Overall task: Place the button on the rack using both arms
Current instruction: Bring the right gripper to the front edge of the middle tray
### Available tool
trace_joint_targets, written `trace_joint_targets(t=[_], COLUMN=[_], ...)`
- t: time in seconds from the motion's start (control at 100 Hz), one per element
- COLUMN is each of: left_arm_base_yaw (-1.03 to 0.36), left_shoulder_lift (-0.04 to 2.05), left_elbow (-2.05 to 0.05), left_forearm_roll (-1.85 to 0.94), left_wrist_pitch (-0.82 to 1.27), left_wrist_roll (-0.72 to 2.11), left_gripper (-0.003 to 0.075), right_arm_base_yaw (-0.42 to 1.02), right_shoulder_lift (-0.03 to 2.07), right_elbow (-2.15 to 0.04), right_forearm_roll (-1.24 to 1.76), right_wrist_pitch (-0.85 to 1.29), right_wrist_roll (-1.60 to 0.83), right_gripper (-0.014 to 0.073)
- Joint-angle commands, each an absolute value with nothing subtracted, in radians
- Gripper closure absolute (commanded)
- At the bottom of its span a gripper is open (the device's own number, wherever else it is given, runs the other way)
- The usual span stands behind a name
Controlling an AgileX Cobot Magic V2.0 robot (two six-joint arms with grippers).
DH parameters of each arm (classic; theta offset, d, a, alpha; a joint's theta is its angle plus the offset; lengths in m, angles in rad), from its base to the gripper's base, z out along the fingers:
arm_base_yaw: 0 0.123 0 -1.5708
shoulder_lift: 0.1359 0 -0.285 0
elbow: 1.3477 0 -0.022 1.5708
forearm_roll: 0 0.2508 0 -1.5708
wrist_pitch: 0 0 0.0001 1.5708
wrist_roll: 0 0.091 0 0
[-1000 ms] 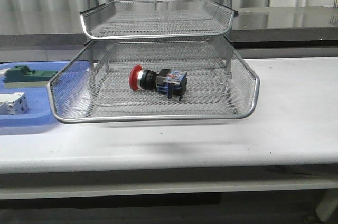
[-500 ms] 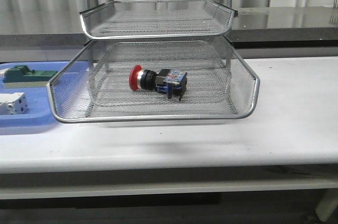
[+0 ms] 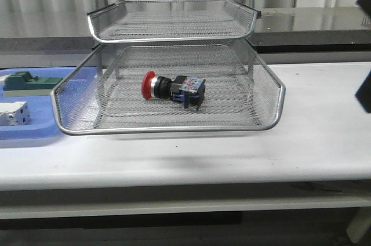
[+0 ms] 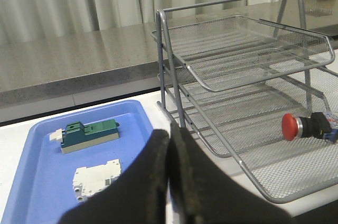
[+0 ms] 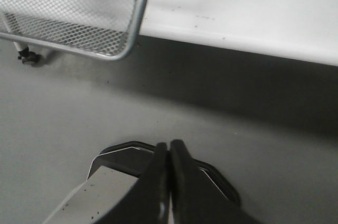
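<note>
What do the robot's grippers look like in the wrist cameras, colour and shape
Both are dark. The left gripper has two broad, matte black fingers with rounded, tapering tips. The right gripper has slimmer black fingers ending in narrow points, with a grey, dust-specked floor behind them. No cables or markings show.

1. A white surface [image 3: 324,130] is seen running across the front view.
2. The rack [image 3: 174,127] is set on it near the middle.
3. A blue tray [image 3: 35,133] is laid on it just left of the rack, partly behind the rack's mesh.
</note>
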State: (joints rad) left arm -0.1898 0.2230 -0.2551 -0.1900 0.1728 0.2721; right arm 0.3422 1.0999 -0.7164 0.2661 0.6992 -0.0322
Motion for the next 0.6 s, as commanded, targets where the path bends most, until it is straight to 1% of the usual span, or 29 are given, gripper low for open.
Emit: trace_joint_targets(t=[0.0,0.17,0.31,0.59], left_arm_base_yaw=[-0.188,-0.188,-0.188,-0.188], left_shoulder_lift=[0.23,0.23,0.23,0.23], left_elbow=[-0.283,-0.283,-0.283,-0.283], left_forearm_roll=[-0.201,-0.201,-0.201,-0.201], left_wrist_pitch=[0.086,0.086,0.086,0.086], left_wrist_roll=[0.261,0.261,0.261,0.261], left_gripper=[0.0741,0.0741,0.0741,0.0741], right_arm_base_yaw=[0.409,0.535,0.61,0.7], right_shoulder_lift=[1.154,1.274,1.367,1.512], right_elbow=[-0.75,-0.751,-0.785,-0.906], right_forearm_roll=[0.286,0.286,0.286,0.277], right_wrist_pitch=[0.598,0.509,0.498,0.494], right_wrist_roll=[-0.045,-0.045,-0.045,-0.045], right_gripper=[0.0662,0.0662,0.0662,0.0662])
